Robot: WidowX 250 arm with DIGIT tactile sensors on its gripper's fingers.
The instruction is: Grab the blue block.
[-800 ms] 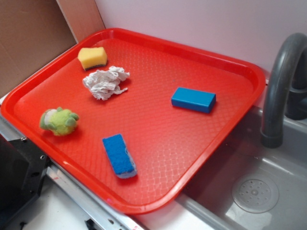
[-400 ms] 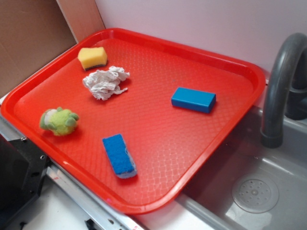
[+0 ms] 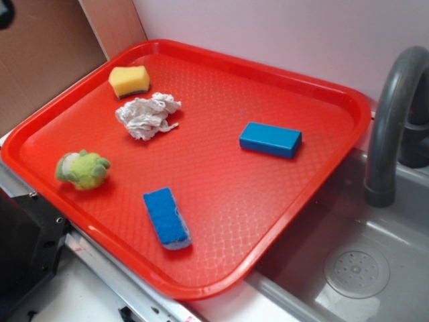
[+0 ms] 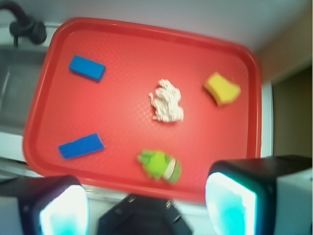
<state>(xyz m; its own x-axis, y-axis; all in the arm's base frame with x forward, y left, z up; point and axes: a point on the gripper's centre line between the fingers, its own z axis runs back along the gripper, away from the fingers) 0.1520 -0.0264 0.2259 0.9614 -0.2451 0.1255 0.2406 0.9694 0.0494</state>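
Note:
The blue block (image 3: 270, 139) lies flat on the right half of the red tray (image 3: 221, 201), smooth and sharp-edged. In the wrist view the blue block (image 4: 87, 68) is at the tray's far left. The rough blue sponge (image 3: 166, 217) lies near the tray's front edge, apart from the block. My gripper (image 4: 146, 208) hovers high over the tray's near edge, far from the block. Its jaws stand wide open with nothing between them. In the exterior view only a dark part (image 3: 4, 11) of the arm shows, in the top left corner.
A yellow sponge (image 3: 129, 80), a crumpled white rag (image 3: 147, 115) and a green plush toy (image 3: 82, 169) lie on the tray's left half. A grey sink (image 3: 362, 268) with a curved faucet (image 3: 392, 114) borders the tray on the right. A black mount (image 3: 27, 241) sits at front left.
A dark part of the arm has come into the exterior view's top left corner. Nothing on the tray has moved.

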